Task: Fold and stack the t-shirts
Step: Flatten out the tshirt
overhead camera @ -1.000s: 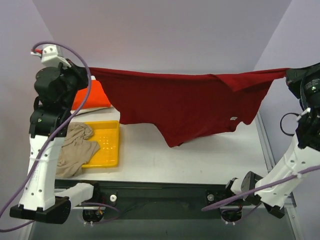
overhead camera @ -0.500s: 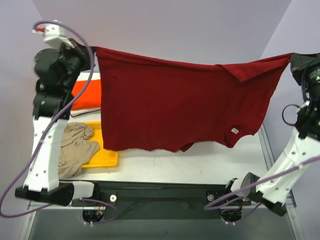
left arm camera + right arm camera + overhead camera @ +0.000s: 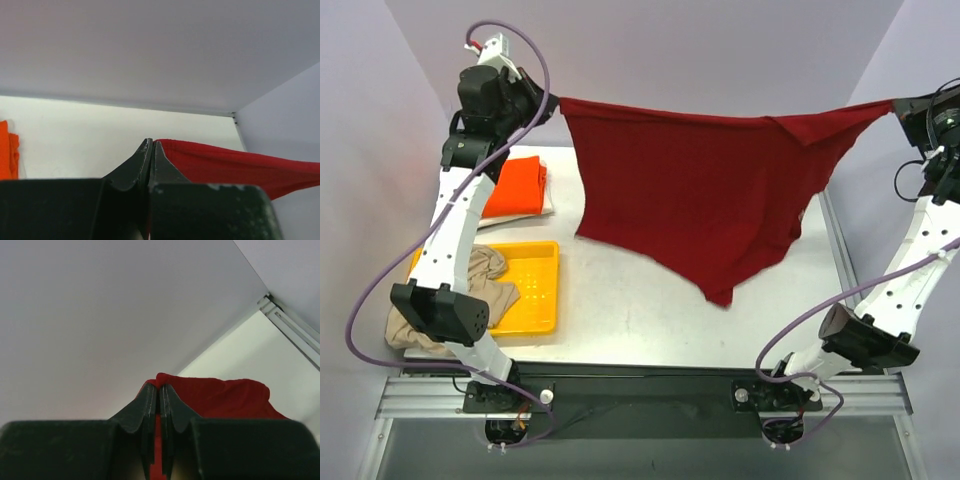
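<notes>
The dark red t-shirt [image 3: 705,200] hangs stretched across the upper half of the frame, above the table [image 3: 640,325]. Over the last second both arms have sunk a little and the left end has travelled from the upper left toward the centre, so the cloth is slightly lower and its span is shorter. I judge this to be shaking the shirt flat before it is laid down to fold. Its long axis runs left to right along the taut top edge, and the body droops to a point at lower centre. The left gripper [image 3: 548,103] and right gripper [image 3: 905,108] are each pinched tight on a top corner. The folded orange shirt [image 3: 515,185] lies at left; the beige shirt [image 3: 498,285] drapes over the yellow tray [image 3: 540,290].
</notes>
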Robot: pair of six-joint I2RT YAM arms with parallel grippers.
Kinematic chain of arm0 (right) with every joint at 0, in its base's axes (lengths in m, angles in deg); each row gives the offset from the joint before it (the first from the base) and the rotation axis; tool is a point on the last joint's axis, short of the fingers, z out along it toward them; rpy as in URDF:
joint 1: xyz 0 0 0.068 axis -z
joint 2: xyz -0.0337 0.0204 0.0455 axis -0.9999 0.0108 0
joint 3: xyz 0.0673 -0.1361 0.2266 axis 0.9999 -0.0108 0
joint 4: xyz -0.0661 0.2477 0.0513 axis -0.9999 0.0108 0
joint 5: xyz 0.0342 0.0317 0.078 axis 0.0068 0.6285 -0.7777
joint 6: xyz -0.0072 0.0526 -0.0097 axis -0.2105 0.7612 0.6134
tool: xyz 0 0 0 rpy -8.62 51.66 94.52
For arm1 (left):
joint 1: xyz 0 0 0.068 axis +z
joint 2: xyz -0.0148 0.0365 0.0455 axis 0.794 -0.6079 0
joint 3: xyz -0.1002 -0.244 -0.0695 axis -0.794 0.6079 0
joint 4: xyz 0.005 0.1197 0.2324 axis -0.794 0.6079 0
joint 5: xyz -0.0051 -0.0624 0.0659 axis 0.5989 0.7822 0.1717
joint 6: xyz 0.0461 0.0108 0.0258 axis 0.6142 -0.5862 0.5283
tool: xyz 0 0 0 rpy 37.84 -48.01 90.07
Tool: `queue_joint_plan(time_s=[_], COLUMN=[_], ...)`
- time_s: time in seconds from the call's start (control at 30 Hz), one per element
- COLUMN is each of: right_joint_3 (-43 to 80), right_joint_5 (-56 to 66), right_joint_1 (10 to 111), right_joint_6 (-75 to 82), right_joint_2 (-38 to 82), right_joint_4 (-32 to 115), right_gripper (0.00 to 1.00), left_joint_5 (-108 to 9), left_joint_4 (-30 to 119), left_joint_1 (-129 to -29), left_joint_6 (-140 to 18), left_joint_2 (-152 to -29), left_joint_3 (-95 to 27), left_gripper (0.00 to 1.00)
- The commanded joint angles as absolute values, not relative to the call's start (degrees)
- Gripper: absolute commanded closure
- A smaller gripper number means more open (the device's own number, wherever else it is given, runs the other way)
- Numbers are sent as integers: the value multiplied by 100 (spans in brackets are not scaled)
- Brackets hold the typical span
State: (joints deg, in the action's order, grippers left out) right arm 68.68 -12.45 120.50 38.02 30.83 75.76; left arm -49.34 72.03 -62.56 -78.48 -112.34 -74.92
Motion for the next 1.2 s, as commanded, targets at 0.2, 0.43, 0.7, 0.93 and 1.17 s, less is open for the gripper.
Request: queue_joint_plan(time_s=[0.2, 0.43, 0.7, 0.93, 1.17], right_joint_3=[7375, 7560, 7831, 7850, 7165], right_joint_5=[-882, -451, -267, -379, -610], right_joint_1=[12164, 12190, 12190, 12190, 11927], right_joint_6=[3901, 3752, 3743, 4112, 4309], right_joint_2=[1900, 1232, 950, 1265, 2301], right_joint_4=[6743, 6190, 5293, 4477, 4667], right_gripper=[100, 100, 100, 100, 100], left_joint_5=[-4974, -5387, -5713, -5678, -5652], left_joint_4=[5734, 5267, 5057, 4871, 4942], left_joint_1=[-6275, -6284, -6284, -6284, -6267], left_joint_6=[-8186, -8072, -7817, -7939, -8010], left_joint_2=[-9394, -8216, -7731, -8021, -9126], left_joint_3=[-6887, -6455, -6946, -6921, -6000], left_gripper=[100, 100, 100, 100, 100])
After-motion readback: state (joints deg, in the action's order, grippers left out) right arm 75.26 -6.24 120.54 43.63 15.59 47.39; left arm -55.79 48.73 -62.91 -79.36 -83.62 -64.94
